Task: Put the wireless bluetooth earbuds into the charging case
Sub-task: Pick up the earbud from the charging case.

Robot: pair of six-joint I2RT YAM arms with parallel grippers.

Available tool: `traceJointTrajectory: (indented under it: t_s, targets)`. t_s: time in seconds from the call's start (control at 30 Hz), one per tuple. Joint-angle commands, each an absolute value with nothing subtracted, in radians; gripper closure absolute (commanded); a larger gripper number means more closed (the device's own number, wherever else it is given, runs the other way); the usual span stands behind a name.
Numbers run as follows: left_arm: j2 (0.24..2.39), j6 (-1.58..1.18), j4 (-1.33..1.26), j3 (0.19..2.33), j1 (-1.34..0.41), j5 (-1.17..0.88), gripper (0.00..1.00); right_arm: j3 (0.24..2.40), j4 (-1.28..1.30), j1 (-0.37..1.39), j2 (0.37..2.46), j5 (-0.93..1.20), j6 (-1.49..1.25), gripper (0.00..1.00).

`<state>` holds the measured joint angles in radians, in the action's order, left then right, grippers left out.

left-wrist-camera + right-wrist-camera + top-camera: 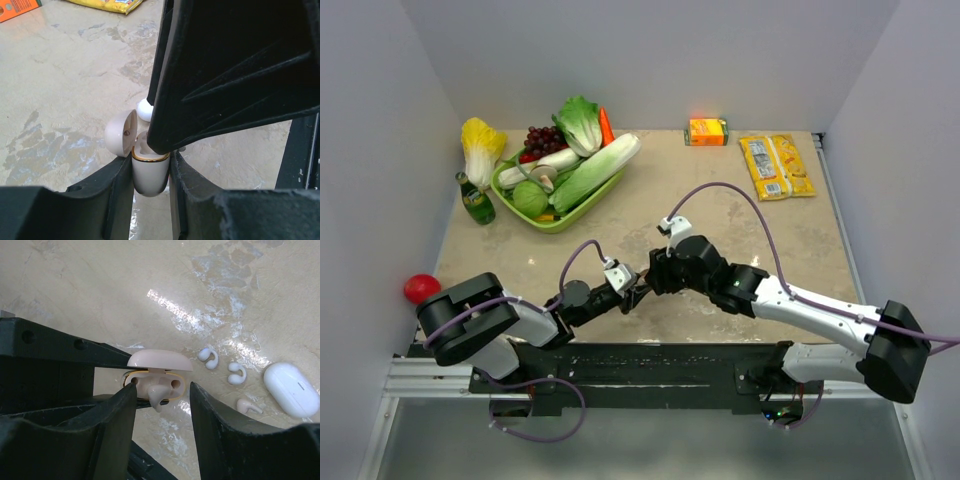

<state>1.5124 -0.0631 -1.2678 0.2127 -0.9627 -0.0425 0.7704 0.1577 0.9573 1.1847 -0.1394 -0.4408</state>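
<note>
My left gripper [150, 161] is shut on the cream-white charging case [148, 177] and holds it upright, its lid [120, 134] swung open. In the right wrist view the case [155, 382] shows its tan inside, and one earbud [157, 396] sits partly in a socket with its stem sticking out. My right gripper [161, 388] is open, its jaws on either side of that earbud without gripping it. Three more earbuds [208, 358] [236, 374] [248, 406] lie on the table beyond. In the top view both grippers [640, 284] meet at the table's near middle.
A second, closed white case [292, 390] lies by the loose earbuds. At the back stand a green basket [558, 222] of vegetables, a green bottle [475, 200], an orange carton [708, 131] and a yellow packet [776, 165]. A red ball [421, 288] lies at the left edge.
</note>
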Motion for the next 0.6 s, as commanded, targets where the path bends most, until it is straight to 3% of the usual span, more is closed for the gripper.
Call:
traceJointTrajectory:
  t_s: [0.0,0.57]
  targets:
    - [1.493,-0.063,-1.651,0.204,-0.965,-0.058,1.0,0.813,0.118,0.959,1.196,-0.153,-0.437,0.5]
    - [1.497,-0.064,-1.667,0.198,-0.965,-0.061,1.0,0.81,0.106,0.959,1.233,-0.144,-0.433,0.59]
